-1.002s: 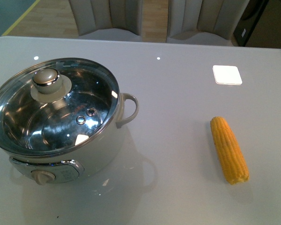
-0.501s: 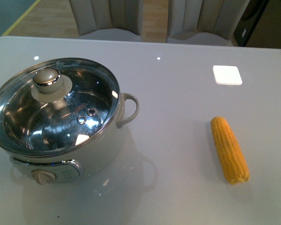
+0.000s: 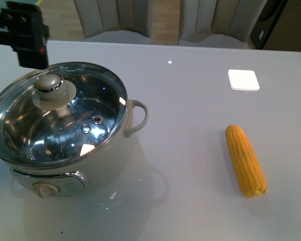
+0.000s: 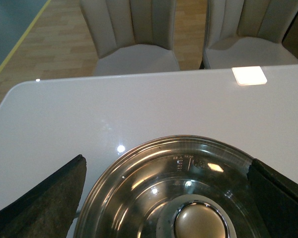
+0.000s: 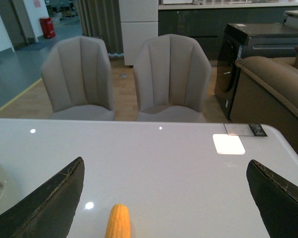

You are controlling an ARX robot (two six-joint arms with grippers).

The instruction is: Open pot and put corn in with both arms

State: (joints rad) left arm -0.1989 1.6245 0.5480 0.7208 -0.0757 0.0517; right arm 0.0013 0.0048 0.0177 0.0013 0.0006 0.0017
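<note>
**A:** Where is the corn?

**B:** The corn (image 3: 246, 160) lies flat on the right half of the table (image 3: 190, 100). It is well apart from the pot (image 3: 110, 163), and nothing touches it.

**A:** Which way does it run?

**B:** Its long axis goes nearly straight away from the robot, slanted a little. The tapered tip is the far end. The blunt end is nearer the robot and slightly further right.

**A:** And the pot?

**B:** It is on the left, upright, with the glass lid (image 3: 90, 115) on and the cream knob (image 3: 49, 83) on top. The control dial (image 3: 46, 189) faces the robot.

**A:** The grippers?

**B:** The left gripper (image 4: 166, 163) is up by the pot's far left edge. Its fingers (image 4: 44, 201) are spread wide, and the lid's knob shows between them. The right gripper (image 5: 164, 166) is spread wide too, holding nothing, and the corn is in sight between its fingers (image 5: 283, 198).

**A:** The surface?

**B:** Glossy, pale grey-white, with a rounded corner. It shows small lamp reflections and one bright white square (image 3: 243, 79) beyond the corn.

**A:** The room?

**B:** Two beige padded chairs (image 3: 115, 20) stand at the far edge on a wooden floor (image 3: 165, 17). The right wrist view adds a brown sofa (image 5: 280, 74) and dark cabinets.
</note>
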